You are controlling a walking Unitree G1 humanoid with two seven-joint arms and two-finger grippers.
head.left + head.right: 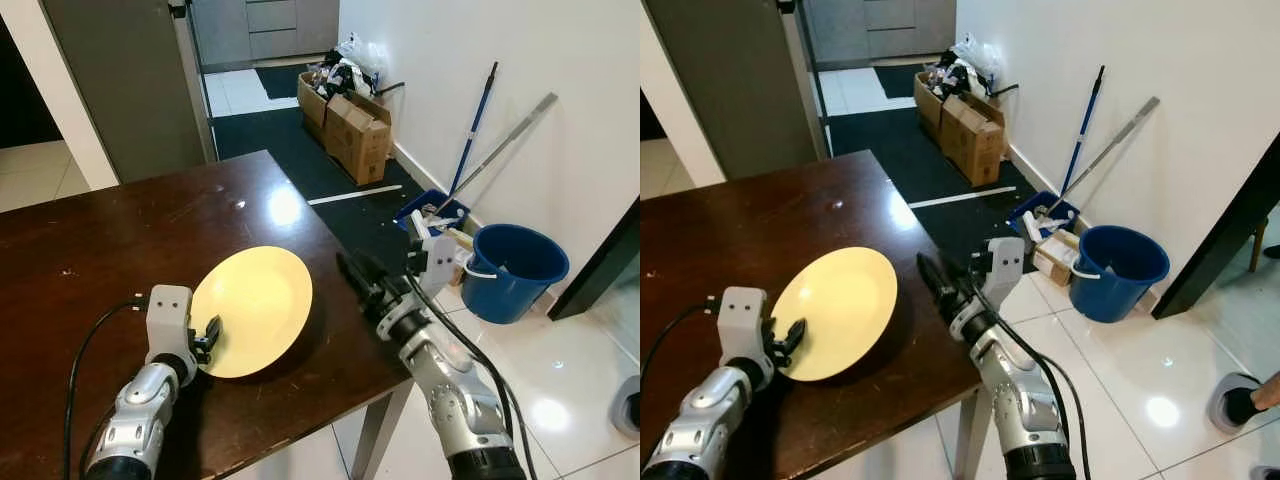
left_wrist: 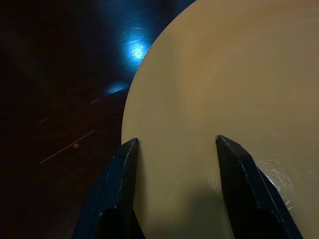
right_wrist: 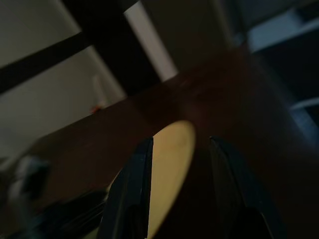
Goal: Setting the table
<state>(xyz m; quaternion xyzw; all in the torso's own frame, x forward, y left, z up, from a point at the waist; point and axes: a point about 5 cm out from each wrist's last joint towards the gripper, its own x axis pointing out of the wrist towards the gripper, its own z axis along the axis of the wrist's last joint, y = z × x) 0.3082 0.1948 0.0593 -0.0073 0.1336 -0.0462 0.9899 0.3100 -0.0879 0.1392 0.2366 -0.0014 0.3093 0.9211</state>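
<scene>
The plate [image 1: 255,308], a round, pale yellow disc with a smooth matte face and a shallow upturned rim, is tilted, with one side raised off the dark wooden table [image 1: 120,240], close to the table's right edge and towards the corner nearest me. My left gripper [image 1: 208,338] sits at the plate's near-left rim; in the left wrist view its two black fingers [image 2: 122,172] are spread apart with the plate's edge lying between and beneath them, and I cannot tell whether they touch it. My right gripper [image 1: 357,274] hangs just off the table's right edge, level with the plate and pointing back towards it; in the right wrist view its fingers [image 3: 134,179] stand apart with nothing between them, and the plate shows beyond them as a blurred yellow oval. The tabletop is a deep reddish brown, glossy enough to throw back a bright spot of light, with fine scratches and a few small specks. Past the table a dark mat [image 1: 300,165] covers the floor, crossed by a white strip. Two brown cardboard boxes [image 1: 355,130] sit against the white wall, the far one stuffed with clutter. Nearer, a round blue plastic bucket [image 1: 512,268] stands on glossy white tiles, and two long-handled mops [image 1: 478,125] lean on the wall.
</scene>
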